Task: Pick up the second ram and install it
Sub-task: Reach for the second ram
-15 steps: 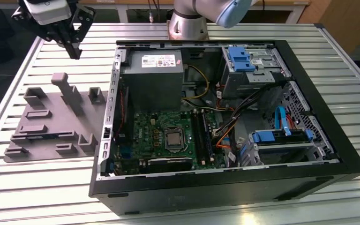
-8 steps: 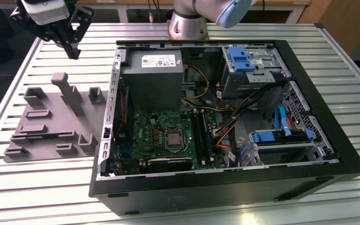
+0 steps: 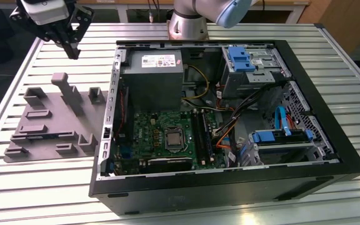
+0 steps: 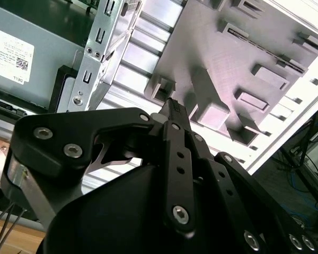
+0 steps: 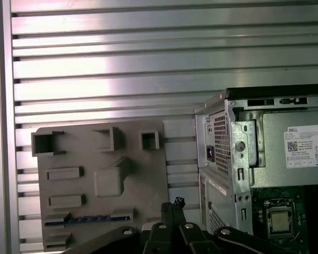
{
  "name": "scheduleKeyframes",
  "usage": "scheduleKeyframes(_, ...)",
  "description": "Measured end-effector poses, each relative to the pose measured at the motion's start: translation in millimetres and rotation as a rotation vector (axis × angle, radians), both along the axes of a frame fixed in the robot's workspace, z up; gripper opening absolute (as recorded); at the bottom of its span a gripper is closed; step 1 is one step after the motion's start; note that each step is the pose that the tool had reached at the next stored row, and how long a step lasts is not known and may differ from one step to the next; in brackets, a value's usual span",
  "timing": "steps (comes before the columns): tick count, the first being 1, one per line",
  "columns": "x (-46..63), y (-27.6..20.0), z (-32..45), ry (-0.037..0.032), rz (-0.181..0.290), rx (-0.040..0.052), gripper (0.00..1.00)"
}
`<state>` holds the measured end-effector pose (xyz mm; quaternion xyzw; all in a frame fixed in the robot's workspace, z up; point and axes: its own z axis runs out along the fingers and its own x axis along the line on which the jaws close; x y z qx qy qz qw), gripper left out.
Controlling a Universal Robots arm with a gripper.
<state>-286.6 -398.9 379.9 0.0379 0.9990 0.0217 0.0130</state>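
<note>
Above the slatted worktop point(image 3: 17, 192), at the exterior view's left, the hand point(image 3: 74, 53) hangs high over the far end of the grey tray point(image 3: 48, 101), touching nothing. Its fingers are pinched narrow, w/ the tips almost together in the first wrist view & nothing btw them. The second ram point(image 5: 88, 218) sits on its edge in a long slot of the tray. It looks like a thin blue line in the first wrist view, well apart from the hand.

So I think this is the very start of the pick: the hand is near the tray but not lined up w/ the stick, & nothing is lifted yet. The pc case point(image 3: 330, 161) lies open just beside the tray, w/ the green board point(image 3: 146, 129) & its long black sockets point(image 3: 200, 136) inside.

To grab the ram, the hand would have to spread wider than the thin stick, sit right over it, turn so the fingers press its two flat sides, & go down straight.
</note>
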Motion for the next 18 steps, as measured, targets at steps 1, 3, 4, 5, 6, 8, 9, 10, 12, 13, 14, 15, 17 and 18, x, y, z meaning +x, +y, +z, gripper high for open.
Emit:
scheduleKeyframes(1, -0.2, 0.0, -0.1, -0.0001, 0.0, 0.0, 0.11)
scheduleKeyframes(3, -0.8, 0.0, 0.0, 0.0, 0.0, -0.0001, 0.11)
scheduleKeyframes(4, -1.1, 0.0, 0.0, 0.0, 0.0, 0.0, 0.11)
scheduleKeyframes(5, -1.2, 0.0, -0.1, 0.0, 0.0, 0.0, 0.11)
scheduleKeyframes(6, -1.4, 0.0, -0.1, 0.0, 0.0, 0.0, 0.11)
scheduleKeyframes(8, -1.9, 0.0, -0.1, -0.0001, 0.0, 0.0, 0.11)
scheduleKeyframes(9, -2.1, 0.0, -0.2, 0.0, 0.0, 0.0, 0.11)
scheduleKeyframes(10, -2.2, 0.0, -0.2, 0.0, 0.0, 0.0, 0.11)
scheduleKeyframes(12, -2.6, 0.0, -0.4, -0.0001, 0.0, 0.0, 0.11)
scheduleKeyframes(13, -2.8, 0.0, -0.4, 0.0, 0.0, 0.0, 0.11)
scheduleKeyframes(14, -3.0, 0.0, -0.4, 0.0, 0.0, 0.0, 0.11)
scheduleKeyframes(15, -3.3, 0.0, -0.5, -0.0001, 0.0, 0.0, 0.11)
scheduleKeyframes(17, -3.6, 0.0, -0.6, 0.0, 0.0, 0.0, 0.11)
scheduleKeyframes(18, -3.8, 0.0, -0.7, -0.0001, 0.0, 0.0, 0.11)
